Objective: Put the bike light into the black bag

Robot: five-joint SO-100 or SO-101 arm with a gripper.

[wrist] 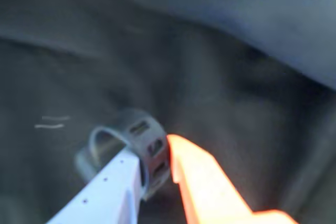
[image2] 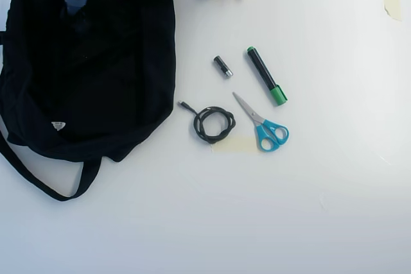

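Half of bike light [wrist: 147, 150] hidden behind pincer [wrist: 156, 169] clamping its strap loop; black bag [wrist: 220, 77] interior blurred.

In the overhead view the black bag [image2: 96, 62] fills the left part of the surface [image2: 257, 210], its strap [image2: 38, 181] trailing toward the lower left. To the right of it lie a coiled cable [image2: 214, 124], a small cylinder [image2: 223, 67] above that, then a marker [image2: 266, 76] and scissors [image2: 264, 126] further right. In the wrist view the hand [wrist: 157, 169] grips the bike light [wrist: 142, 145] by its strap loop, with the bag's fabric [wrist: 236, 51] all round.
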